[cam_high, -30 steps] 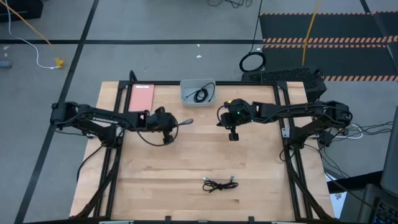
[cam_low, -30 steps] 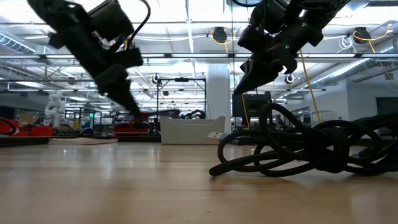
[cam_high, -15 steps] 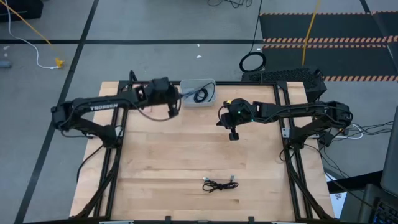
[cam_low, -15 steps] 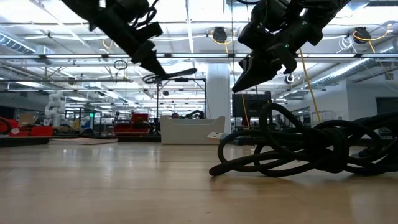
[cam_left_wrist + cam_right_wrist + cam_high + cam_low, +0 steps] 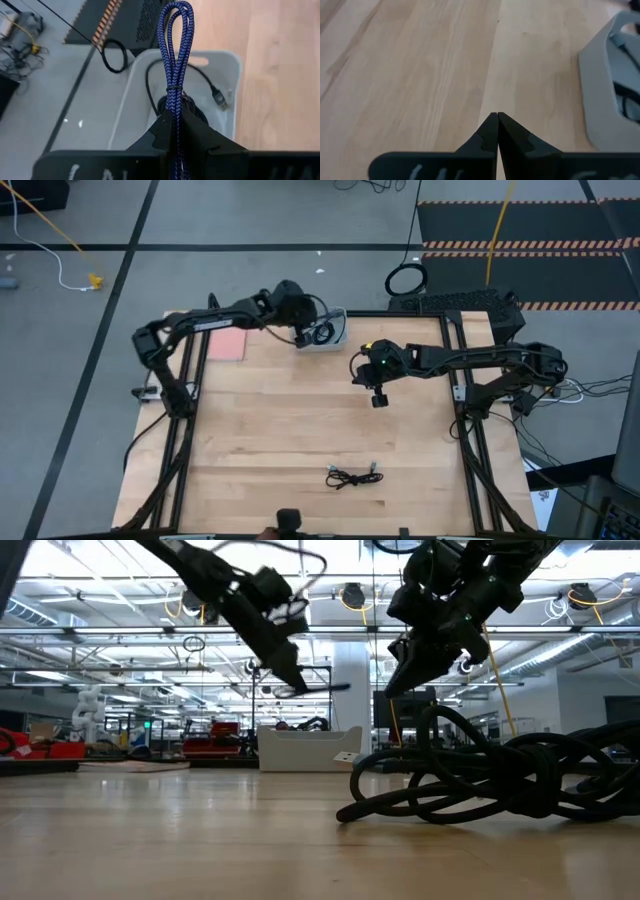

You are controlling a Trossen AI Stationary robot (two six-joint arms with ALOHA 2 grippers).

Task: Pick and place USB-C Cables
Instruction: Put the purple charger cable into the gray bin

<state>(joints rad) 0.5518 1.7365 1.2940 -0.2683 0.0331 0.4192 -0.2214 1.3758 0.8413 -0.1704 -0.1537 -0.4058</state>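
My left gripper (image 5: 175,112) is shut on the blue-purple USB-C cable (image 5: 174,50), a bundled loop that sticks out ahead of the fingers above the grey tray (image 5: 235,65). The tray (image 5: 338,320) stands at the table's far edge and holds a black cable (image 5: 150,85). In the high view my left gripper (image 5: 312,335) hangs over the tray. Another black cable (image 5: 353,476) lies coiled on the wood near the near edge. My right gripper (image 5: 497,116) is shut and empty above mid-table (image 5: 378,400), to the right of the tray. My left gripper pinches the blue-purple cable between its two fingers at the bundle's lower part (image 5: 174,125), just below a thin tie around the strands. Several strands run along the fingers. The looped end (image 5: 176,15) juts forward, lifted clear above the tray.
A pink flat pad (image 5: 230,345) lies at the table's far left corner. A black ring-shaped coil (image 5: 406,280) and a yellow cord (image 5: 497,230) are on the floor beyond the far edge. Bare wood spreads across the table's middle (image 5: 300,420).
My left gripper has carried the blue-purple cable from left of mid-table up and toward the far edge, then right, until it hangs over the tray. The cable has stayed pinched and clear of the table. The right arm has kept almost still.
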